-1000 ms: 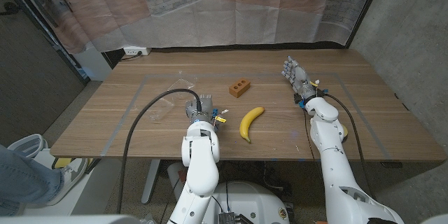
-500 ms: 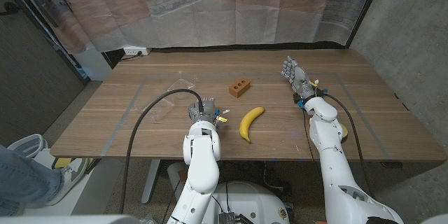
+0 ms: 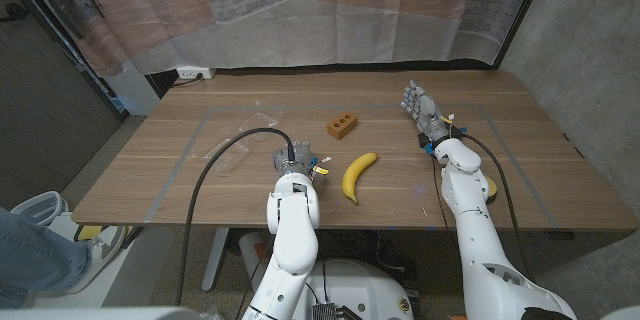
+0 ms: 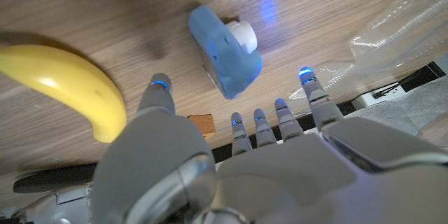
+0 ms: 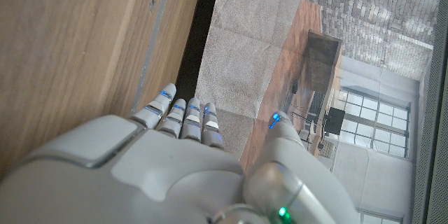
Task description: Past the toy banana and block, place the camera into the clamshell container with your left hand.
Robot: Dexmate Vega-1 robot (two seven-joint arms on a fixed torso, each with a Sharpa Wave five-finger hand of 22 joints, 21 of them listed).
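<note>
A small blue toy camera (image 4: 225, 50) with a white lens lies on the wooden table, just ahead of my left hand (image 4: 231, 161), whose fingers are spread above it without touching. In the head view my left hand (image 3: 296, 157) hovers near the table's front middle. The yellow toy banana (image 3: 358, 175) lies right of it, and the brown block (image 3: 342, 125) sits further back. The clear clamshell container (image 3: 243, 142) lies open to the hand's left. My right hand (image 3: 421, 108) holds nothing, its fingers straight, at the right.
A thick black cable (image 3: 215, 160) loops from my left arm over the table's left part. Taped lines mark a rectangle on the table (image 3: 150, 185). A person's leg and shoe (image 3: 30, 235) stand at the left edge, off the table.
My left hand has shifted a little to the right, toward the banana. The right hand and the objects have stayed put.
</note>
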